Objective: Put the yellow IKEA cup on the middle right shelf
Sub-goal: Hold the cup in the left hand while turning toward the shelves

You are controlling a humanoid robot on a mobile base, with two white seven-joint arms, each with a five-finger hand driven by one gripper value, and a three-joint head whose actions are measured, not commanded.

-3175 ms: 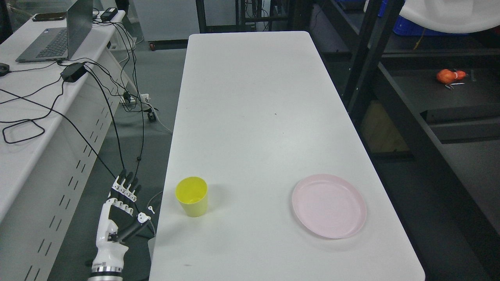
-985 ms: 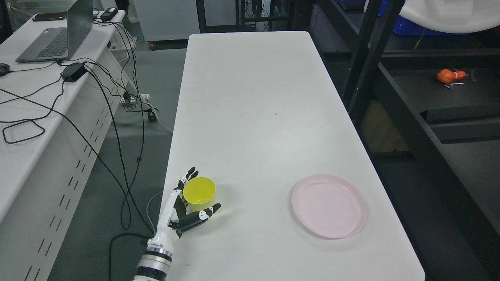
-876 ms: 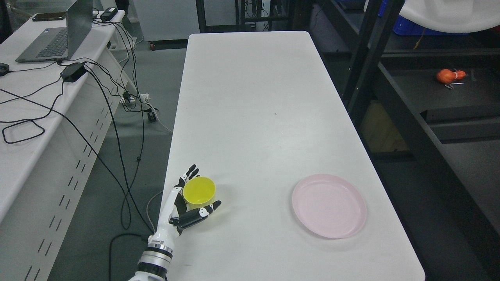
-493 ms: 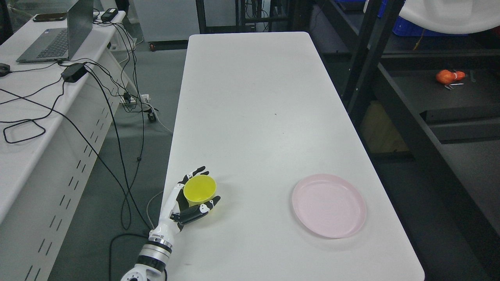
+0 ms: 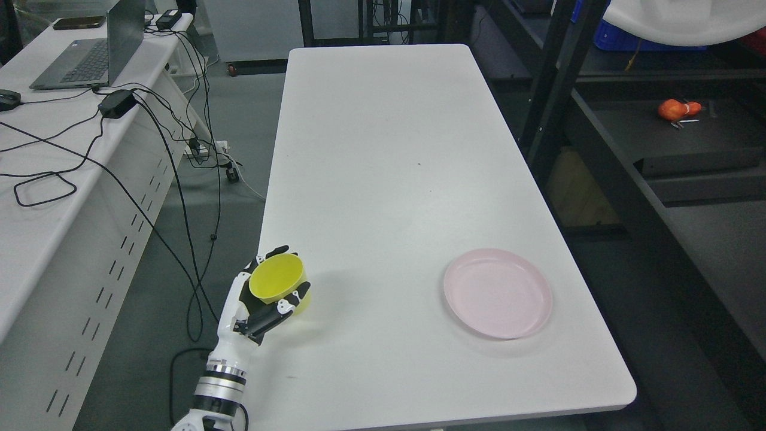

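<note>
The yellow cup (image 5: 276, 282) is tilted to the left, its open mouth toward me, held at the near left edge of the white table (image 5: 383, 149). My left hand (image 5: 272, 294) is shut on it, thumb across the front and fingers wrapped round the far side. The cup appears lifted slightly off the tabletop, casting a shadow to its right. The white forearm comes in from the lower left. The dark shelf rack (image 5: 688, 149) stands to the right of the table. My right arm is out of sight.
A pink plate (image 5: 498, 293) lies on the table's near right. An orange object (image 5: 675, 109) rests on a dark shelf at the right. A black upright post (image 5: 541, 90) stands between table and shelves. A desk (image 5: 36, 197) with laptop and cables runs along the left.
My left hand has closed round the yellow cup and drawn it a little left. The whole picture has shifted too, so the camera has moved.
</note>
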